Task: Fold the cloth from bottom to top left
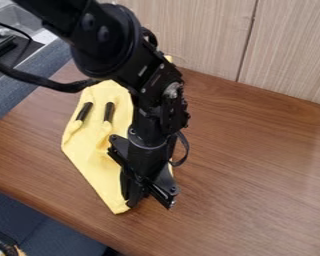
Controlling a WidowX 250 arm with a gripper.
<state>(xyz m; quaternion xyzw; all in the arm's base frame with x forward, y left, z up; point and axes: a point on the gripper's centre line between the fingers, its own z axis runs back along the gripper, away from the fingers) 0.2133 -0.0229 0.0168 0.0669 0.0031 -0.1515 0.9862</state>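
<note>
The black gripper (150, 201) hangs low over the bottom end of the yellow cloth (99, 162), with its two fingers nearly closed. Its left finger is over the cloth's bottom corner, and the right one is over bare wood just beside it. The cloth lies lengthwise on the brown table, and the arm hides much of its right side and upper part. On the cloth's left half lie two small utensils with black handles, one at the left (84, 111) and the other (109, 112) closer to the arm.
A wooden panel wall (283, 47) stands behind the brown table (256, 170). At the upper left are a grey ledge (29, 75) and part of a metal sink (19, 19). A black cable hangs from the arm at the left. The table's front edge runs along the lower left.
</note>
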